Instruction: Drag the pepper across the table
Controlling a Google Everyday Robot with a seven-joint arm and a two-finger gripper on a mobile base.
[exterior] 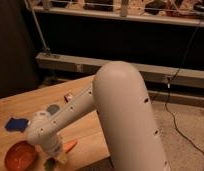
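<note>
The gripper [56,158] hangs low over the table [25,107] just beside the orange bowl [20,156], whether it clasps anything I cannot tell, with the carrot [70,146] seemingly touching it, beyond the gripper from that bowl.

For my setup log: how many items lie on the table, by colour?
Orange: 2 (carrot, bowl)
Blue: 1 (flat piece)
Grey-blue: 1 (small round item)
Red-white: 1 (small block)
Dark green: 1 (small item)
Total: 6
The gripper is down at the table front edge, beside the carrot.
</note>
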